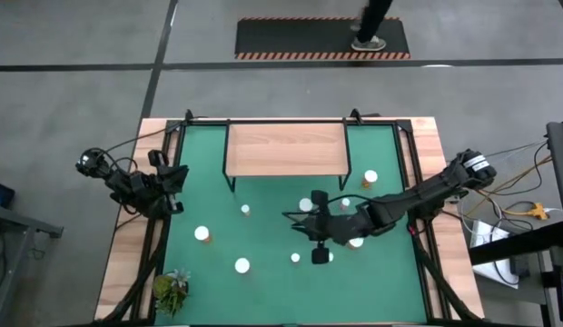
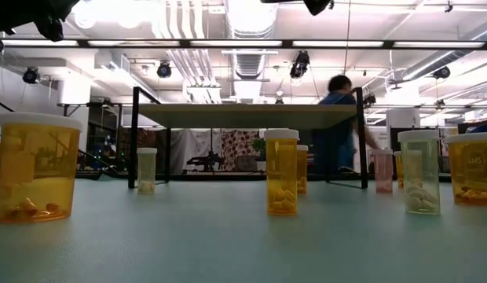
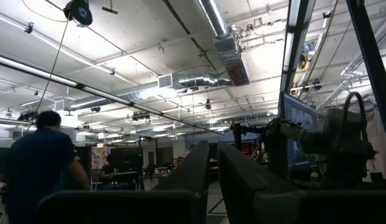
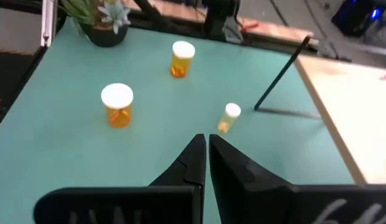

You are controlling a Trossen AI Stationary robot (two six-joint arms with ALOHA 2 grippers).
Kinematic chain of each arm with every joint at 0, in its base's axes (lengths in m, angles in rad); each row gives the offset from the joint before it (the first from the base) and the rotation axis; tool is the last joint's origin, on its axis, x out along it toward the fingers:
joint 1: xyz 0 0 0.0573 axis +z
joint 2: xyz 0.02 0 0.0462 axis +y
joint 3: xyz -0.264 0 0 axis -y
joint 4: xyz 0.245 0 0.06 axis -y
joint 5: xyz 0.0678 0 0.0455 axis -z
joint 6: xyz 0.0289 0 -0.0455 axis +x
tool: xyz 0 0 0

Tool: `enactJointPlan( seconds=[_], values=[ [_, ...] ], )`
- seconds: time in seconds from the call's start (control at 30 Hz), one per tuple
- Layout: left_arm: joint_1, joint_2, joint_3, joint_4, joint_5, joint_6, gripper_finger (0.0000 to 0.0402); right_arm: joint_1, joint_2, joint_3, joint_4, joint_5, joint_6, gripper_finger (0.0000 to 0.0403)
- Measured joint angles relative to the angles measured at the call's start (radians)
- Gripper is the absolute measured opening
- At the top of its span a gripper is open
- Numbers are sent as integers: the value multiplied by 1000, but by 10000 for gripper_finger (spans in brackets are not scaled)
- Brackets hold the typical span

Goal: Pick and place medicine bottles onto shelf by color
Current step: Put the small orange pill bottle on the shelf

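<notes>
Several orange medicine bottles with white caps stand upright on their bases on the green mat: one [image 1: 202,233] at the left, one [image 1: 242,266] near the front, a small one [image 1: 246,210] before the shelf, and others [image 1: 370,178] at the right. The light-wood shelf [image 1: 286,150] stands on black legs at the mat's far side. My right gripper [image 1: 292,217] hangs shut above the mat's middle, slanting down toward the left, with nothing in it; ahead of it stands the small bottle [image 4: 228,117]. My left gripper [image 1: 177,186] waits shut at the mat's left edge, tipped upward [image 3: 211,168].
A small green plant [image 1: 171,289] sits at the mat's near left corner. Wooden table rim [image 1: 127,245] borders the mat. A person [image 1: 372,27] walks on the floor beyond the table's far edge. Bottles [image 1: 356,242] stand under my right arm.
</notes>
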Motion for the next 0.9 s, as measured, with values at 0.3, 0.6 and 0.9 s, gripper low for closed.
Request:
enactJointPlan(
  seconds=[0.3,0.6,0.9],
  values=[
    [0,0,0,-1,0,-1,17,0,89,151,-208,-4,170,112],
    [0,2,0,0,0,-3,17,3,153,171,-257,-86,229,219],
    [0,0,0,-1,0,-33,17,13,250,170,-247,-86,246,251]
  ],
)
